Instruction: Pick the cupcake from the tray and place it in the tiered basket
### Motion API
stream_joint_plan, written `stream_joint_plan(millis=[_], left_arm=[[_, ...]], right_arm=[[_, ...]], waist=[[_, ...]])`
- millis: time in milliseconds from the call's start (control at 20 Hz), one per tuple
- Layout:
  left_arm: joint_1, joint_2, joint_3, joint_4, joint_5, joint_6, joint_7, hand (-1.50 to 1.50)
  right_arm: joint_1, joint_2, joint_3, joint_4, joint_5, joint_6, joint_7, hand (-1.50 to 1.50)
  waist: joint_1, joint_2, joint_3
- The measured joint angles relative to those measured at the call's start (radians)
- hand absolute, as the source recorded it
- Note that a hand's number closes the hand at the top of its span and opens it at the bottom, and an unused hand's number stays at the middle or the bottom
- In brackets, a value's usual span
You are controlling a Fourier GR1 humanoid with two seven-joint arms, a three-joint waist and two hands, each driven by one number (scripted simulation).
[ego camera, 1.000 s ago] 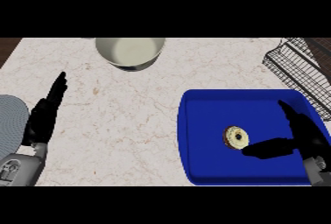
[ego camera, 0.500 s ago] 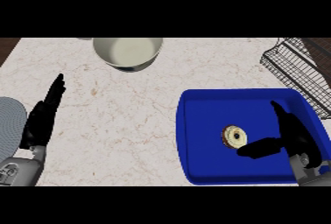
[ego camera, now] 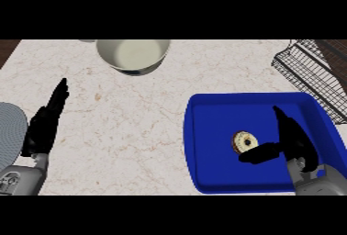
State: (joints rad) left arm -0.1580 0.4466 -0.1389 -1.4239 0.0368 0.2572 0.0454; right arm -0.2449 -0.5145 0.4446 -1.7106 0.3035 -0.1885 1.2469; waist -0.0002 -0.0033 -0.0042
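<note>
Blue tray (ego camera: pixel 203 137) holds the cupcake (ego camera: pixel 244 142). Right hand (ego camera: pixel 293 140) is open just beside it; slide closer, then curl round. Left hand (ego camera: pixel 46 123) rests open.

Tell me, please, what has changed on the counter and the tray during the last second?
The right hand moved left over the blue tray, its thumb now beside the cupcake, not yet gripping it. The cupcake, bowl, wire basket and resting left hand stayed as they were.
</note>
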Motion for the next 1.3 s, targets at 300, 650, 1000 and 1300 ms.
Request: stream_joint_plan(millis=[300, 650, 1000, 1300], left_arm=[[0.005, 0.003, 0.014, -0.008, 0.0, -0.011, 0.001, 0.0], [0.032, 0.0, 0.026, -0.026, -0.002, -0.022, -0.009, 0.0], [-0.004, -0.02, 0.031, -0.002, -0.02, -0.023, 0.007, 0.0], [0.005, -0.039, 0.032, -0.008, -0.039, -0.024, 0.001, 0.0]], right_arm=[[-0.005, 0.068, -0.019, 0.049, 0.033, 0.016, -0.001, -1.5], [0.021, 0.13, -0.033, 0.074, 0.082, 0.035, -0.001, -1.5], [0.009, 0.191, -0.079, 0.133, 0.098, 0.06, -0.026, -1.5], [0.009, 0.263, -0.097, 0.192, 0.114, 0.073, -0.046, 1.5]], waist=[[0.001, 0.0, 0.001], [0.0, 0.0, 0.002], [-0.001, 0.003, 0.003], [0.003, 0.002, 0.002]])
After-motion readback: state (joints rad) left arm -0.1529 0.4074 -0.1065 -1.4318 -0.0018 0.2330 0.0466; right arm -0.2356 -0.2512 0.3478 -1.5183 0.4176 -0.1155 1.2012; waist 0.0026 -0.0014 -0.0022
